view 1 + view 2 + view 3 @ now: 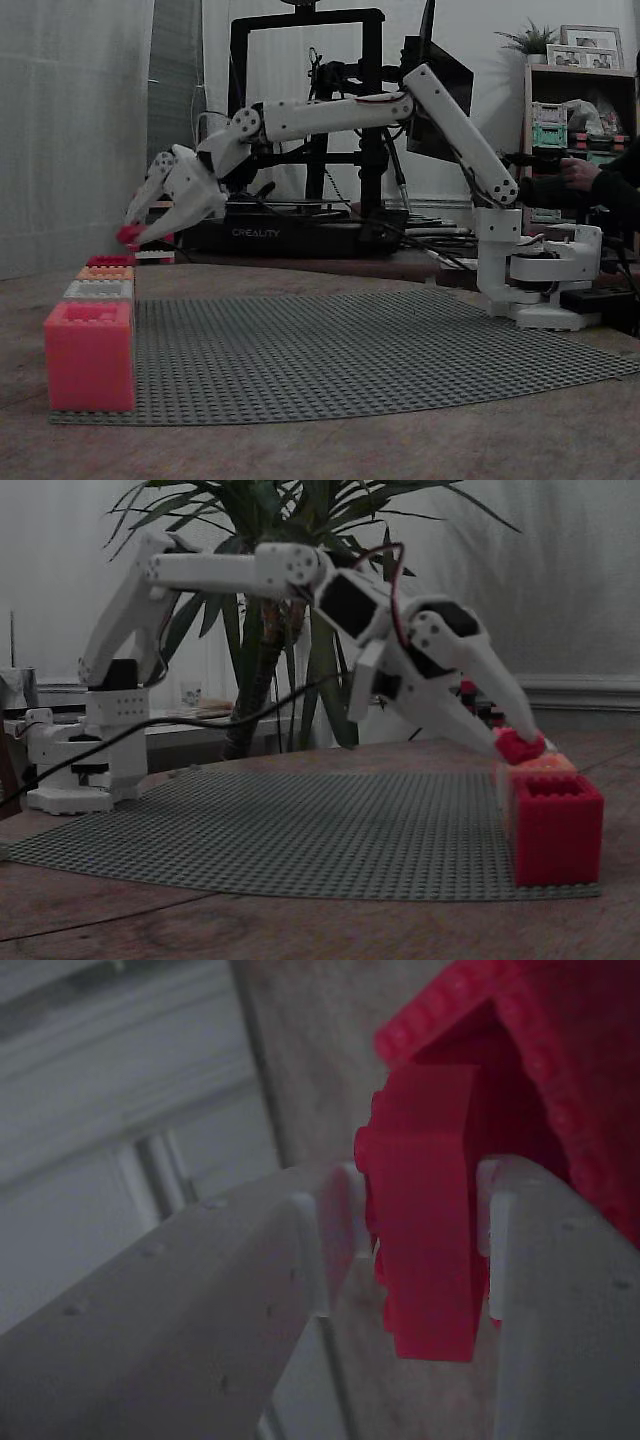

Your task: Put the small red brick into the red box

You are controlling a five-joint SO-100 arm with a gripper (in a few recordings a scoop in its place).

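The small red brick (129, 236) is pinched between the white fingers of my gripper (133, 238), which is shut on it. In a fixed view it hangs just above the far end of a row of boxes, over the red box (110, 261). From the other side, the red box (557, 825) stands nearest, and the brick (520, 746) hovers slightly above and behind its rim. In the wrist view the brick (425, 1230) sits edge-on between both fingers, with the red box's studded rim (570, 1070) close behind it.
The row on the grey baseplate (350, 350) also holds a pinkish-salmon box (90, 355), a grey box (99, 290) and an orange box (105, 273). The arm's base (540, 275) stands at the plate's far side. A 3D printer (300, 225) sits behind.
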